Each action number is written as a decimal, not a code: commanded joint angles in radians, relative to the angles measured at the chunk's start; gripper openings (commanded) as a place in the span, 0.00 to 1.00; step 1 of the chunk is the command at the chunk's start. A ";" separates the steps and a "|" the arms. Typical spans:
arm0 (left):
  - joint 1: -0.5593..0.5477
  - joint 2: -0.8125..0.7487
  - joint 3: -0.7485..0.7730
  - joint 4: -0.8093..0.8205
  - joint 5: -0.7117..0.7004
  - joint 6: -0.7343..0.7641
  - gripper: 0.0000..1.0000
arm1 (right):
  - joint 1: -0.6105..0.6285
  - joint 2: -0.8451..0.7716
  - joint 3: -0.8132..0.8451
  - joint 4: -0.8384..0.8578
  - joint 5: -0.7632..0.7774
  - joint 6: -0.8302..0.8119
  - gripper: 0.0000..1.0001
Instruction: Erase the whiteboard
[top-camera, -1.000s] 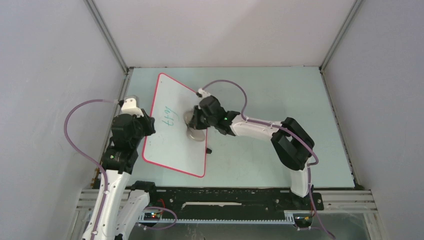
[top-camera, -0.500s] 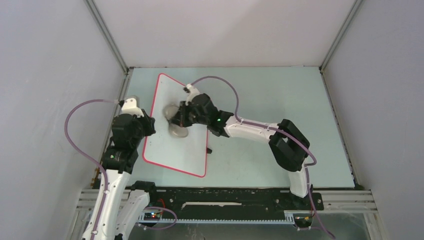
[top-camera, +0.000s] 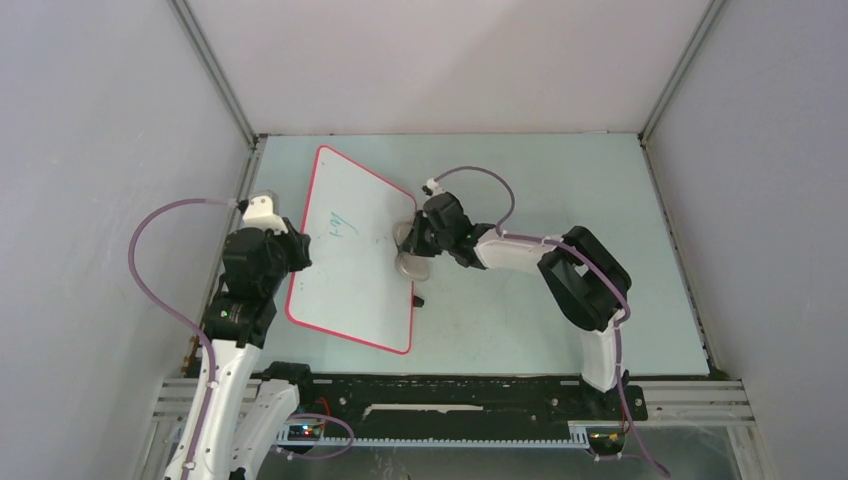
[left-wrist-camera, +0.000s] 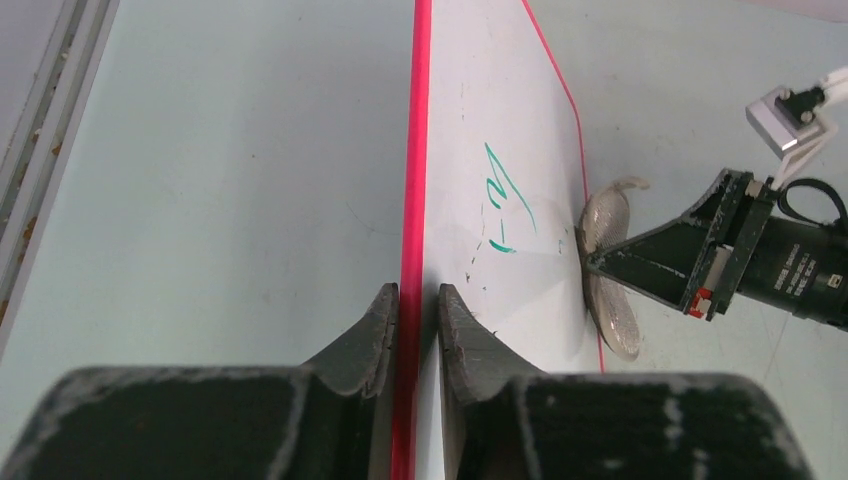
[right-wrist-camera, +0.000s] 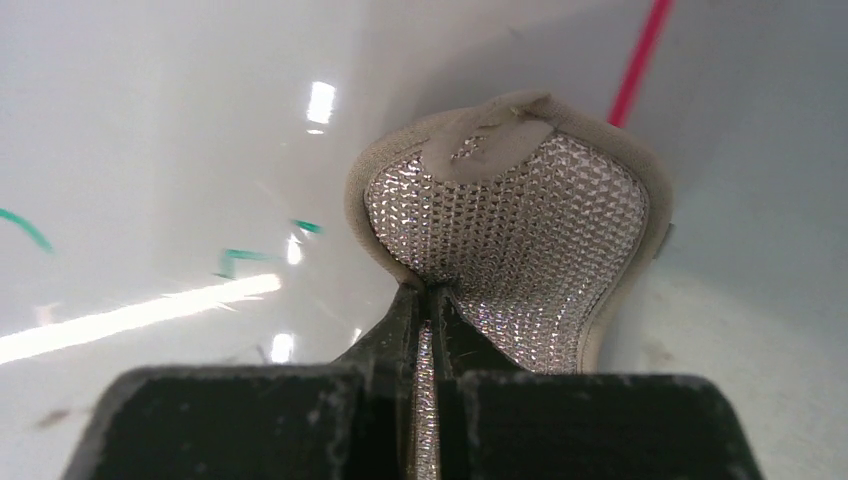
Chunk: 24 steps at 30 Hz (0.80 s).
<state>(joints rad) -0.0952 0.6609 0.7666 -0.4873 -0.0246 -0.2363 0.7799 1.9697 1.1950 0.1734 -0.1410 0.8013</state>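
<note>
Pale green table (top-camera: 560, 190) under whiteboard (top-camera: 350, 280)

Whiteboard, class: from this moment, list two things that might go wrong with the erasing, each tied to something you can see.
1. The left tool pinches only the thin red rim of the whiteboard; wiping pressure might shift or tilt the board.
2. The cloth pad, pinched in the right tool, sits at the opposite edge, away from the green writing; a stroke there could run off the rim and miss the marks.
</note>
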 joint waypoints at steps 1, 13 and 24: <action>-0.013 0.022 -0.017 -0.060 0.047 -0.014 0.00 | 0.112 0.042 0.267 -0.072 -0.034 -0.030 0.00; -0.013 0.024 -0.017 -0.062 0.043 -0.014 0.00 | 0.220 0.128 0.578 -0.167 -0.014 -0.079 0.00; -0.013 0.017 -0.017 -0.058 0.054 -0.015 0.00 | 0.014 0.022 0.055 -0.043 0.002 0.007 0.00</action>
<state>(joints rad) -0.0948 0.6701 0.7666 -0.4892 -0.0380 -0.2394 0.8364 2.0022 1.3685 0.1940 -0.1703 0.7933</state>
